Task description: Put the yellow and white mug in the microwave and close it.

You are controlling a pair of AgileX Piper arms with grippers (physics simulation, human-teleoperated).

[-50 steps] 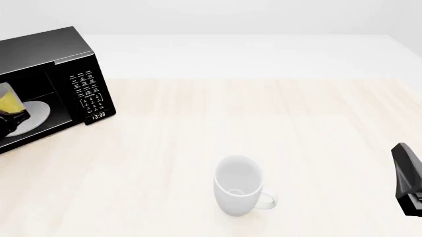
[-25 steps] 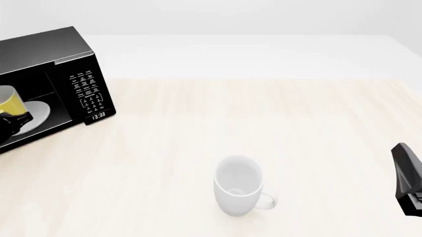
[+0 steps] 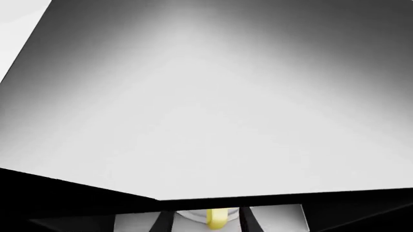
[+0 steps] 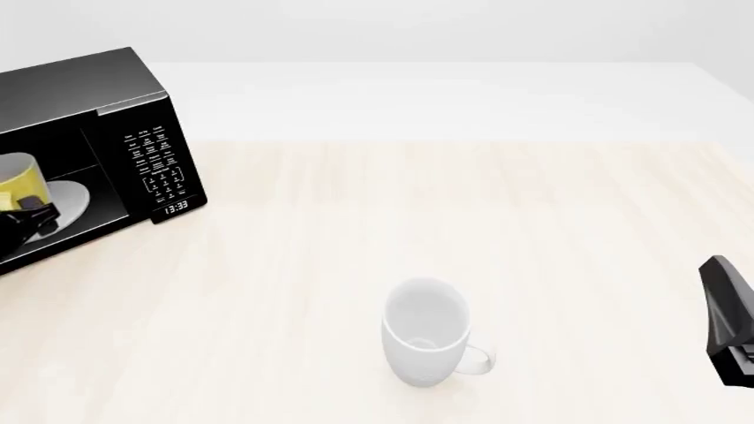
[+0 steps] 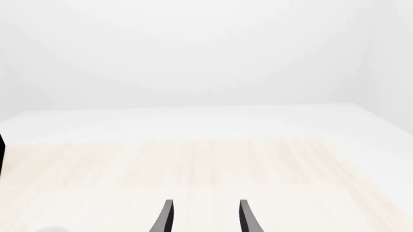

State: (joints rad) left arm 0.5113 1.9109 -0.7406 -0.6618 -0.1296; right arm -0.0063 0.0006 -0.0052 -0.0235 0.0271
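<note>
Two steps make up this job, and judging by how things lie, the first is nearly finished while the second has not begun. Farthest left in the front view, the yellow and white mug (image 4: 21, 180) is inside the open cavity of the microwave (image 4: 112, 97), resting on the white round plate (image 4: 65, 205). The left gripper (image 4: 26, 215) shows only as a dark shape right at the mug's near side, and in the left wrist view its fingers (image 3: 163, 222) flank the mug's yellow handle (image 3: 217, 219) with gaps on both sides, so it appears to have let go of the handle. Backing out and swinging the door shut remain; the door itself is out of view. Right of the microwave, well apart, stands the white mug (image 4: 426, 332), no part of the task. Farthest right, the right gripper (image 5: 204, 215) idles with its fingers spread, holding nothing.
</note>
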